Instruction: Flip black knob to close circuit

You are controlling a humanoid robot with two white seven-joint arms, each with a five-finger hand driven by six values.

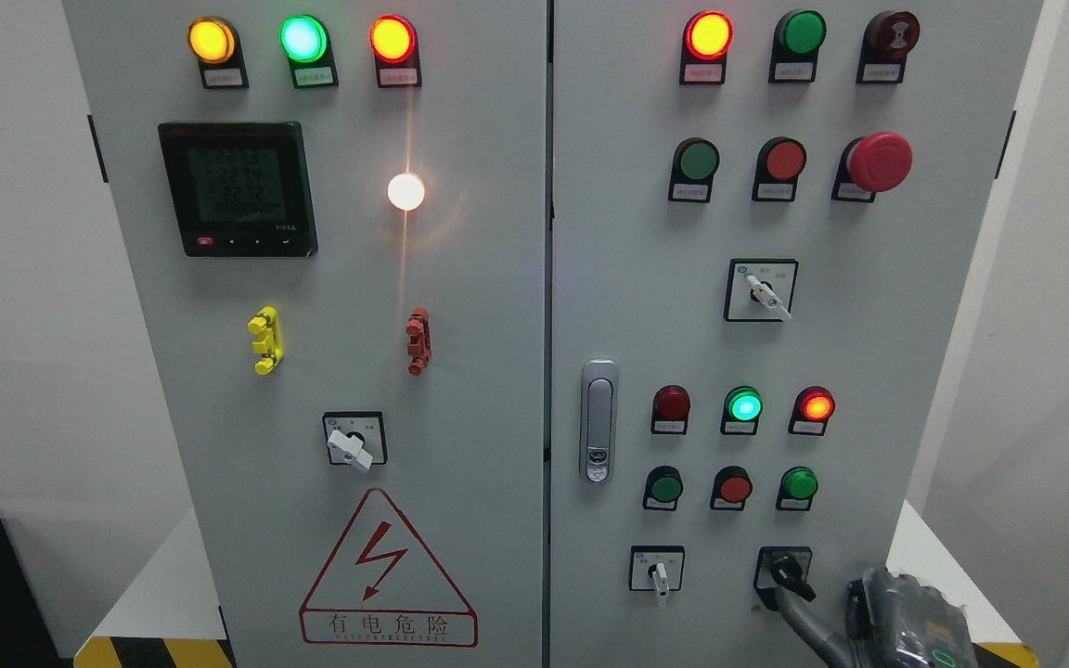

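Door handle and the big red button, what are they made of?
The door handle looks like shiny metal, silvery with bright glints, though chrome-coated plastic is possible. The big red button looks like smooth plastic: even colour with a soft sheen.

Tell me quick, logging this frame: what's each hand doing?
Left hand: not in view.
Right hand: a finger touches the black knob; whether it grips cannot be told.

The right hand (901, 617) comes in at the lower right corner, grey and wrapped in clear plastic. One grey finger (799, 617) reaches up and left from it, its tip touching the black knob (787, 571). The other fingers are hidden behind the hand's bulk.
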